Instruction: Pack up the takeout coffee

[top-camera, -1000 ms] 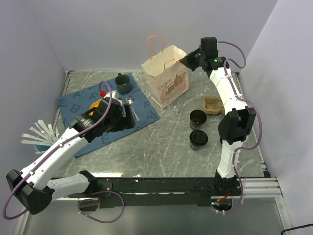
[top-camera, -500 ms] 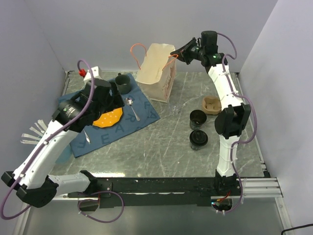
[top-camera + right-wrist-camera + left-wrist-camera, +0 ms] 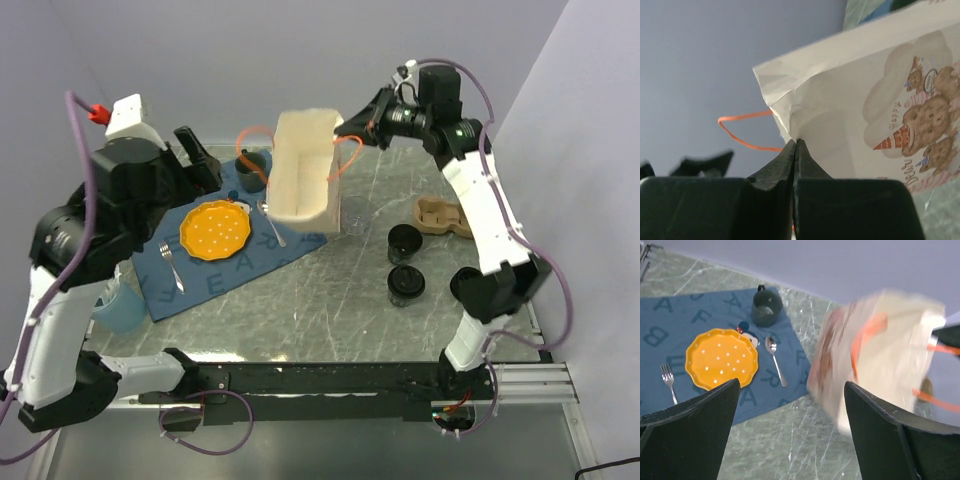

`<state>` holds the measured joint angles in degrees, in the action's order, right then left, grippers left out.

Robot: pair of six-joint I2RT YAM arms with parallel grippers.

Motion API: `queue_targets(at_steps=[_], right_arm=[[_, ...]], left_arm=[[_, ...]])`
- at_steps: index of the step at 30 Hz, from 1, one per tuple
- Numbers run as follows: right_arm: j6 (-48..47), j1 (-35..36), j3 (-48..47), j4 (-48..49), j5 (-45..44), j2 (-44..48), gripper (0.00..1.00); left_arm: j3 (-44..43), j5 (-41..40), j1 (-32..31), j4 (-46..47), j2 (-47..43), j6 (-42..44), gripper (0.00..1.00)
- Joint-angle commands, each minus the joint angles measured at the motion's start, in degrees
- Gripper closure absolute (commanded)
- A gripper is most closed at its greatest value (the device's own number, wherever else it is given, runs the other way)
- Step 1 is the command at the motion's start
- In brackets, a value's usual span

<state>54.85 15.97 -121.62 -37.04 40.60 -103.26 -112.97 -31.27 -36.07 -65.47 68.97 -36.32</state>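
Left gripper (image 3: 791, 390): raised high at the left edge of the scene, jaws wide apart and holding nothing, looking down over the table.
Placemat (image 3: 290, 245): blue cloth printed with letters, flat on the table's left half.
Fork (image 3: 170, 266): lies on the cloth, left of the plate.
Plate (image 3: 215, 228): orange and scalloped, bare, on the cloth.
Spoon (image 3: 272, 224): lies just right of the plate.
Mug (image 3: 252, 172): dark green with a handle, at the cloth's far edge; not part of the coffee order.
Paper bag (image 3: 305, 185): cream with a printed picture and orange cord handles, tilted with its mouth open upward, in the middle of the scene. We cannot tell whether its base touches the table.
Right gripper (image 3: 796, 144): jaws pressed together on the bag's top rim, at a corner fold.
Far cup (image 3: 404, 243): small, dark, open with no lid, upright on the marble right of the bag and well apart from it.
Near cup (image 3: 406, 284): its twin but with a black lid, just in front of it; the two are not touching.
Tray (image 3: 432, 213): brown moulded pulp, beyond the cups, partly hidden by the right arm; we see no cup in it.
Handling: we judge the cups light, thin-walled and easily crushed or tipped, the near cup's lid smooth and slippery. The tray looks light and fairly stiff. The bag is thin paper that flops and tears.
Where to hold: we would take each cup around its body, and the tray by its rim.
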Motion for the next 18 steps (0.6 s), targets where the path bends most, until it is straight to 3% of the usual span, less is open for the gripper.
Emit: queue_targets(at_steps=[1, 5, 10, 15, 18], right_arm=[[-5.1, 3.1, 8.1, -3.2, 4.2, 9.0, 1.0], [-7.5, 6.0, 16.7, -5.3, 6.2, 14.0, 1.0], [-13.5, 11.5, 23.4, -10.3, 7.9, 15.5, 1.0], [-17.1, 15.1, 27.1, -10.9, 8.4, 14.8, 1.0], [-18.3, 15.5, 28.5, -10.3, 10.5, 13.1, 1.0]], left_arm=[[-3.3, 3.1, 0.2, -1.0, -2.5, 5.6, 0.09], [-0.3, 9.7, 0.2, 2.4, -5.6, 10.0, 0.09], [15.2, 21.5, 0.2, 11.3, -12.4, 13.7, 0.1], [25.1, 34.6, 0.2, 15.0, -12.4, 16.5, 0.15], [31.0, 37.5, 0.2, 18.7, -12.2, 17.6, 0.17]])
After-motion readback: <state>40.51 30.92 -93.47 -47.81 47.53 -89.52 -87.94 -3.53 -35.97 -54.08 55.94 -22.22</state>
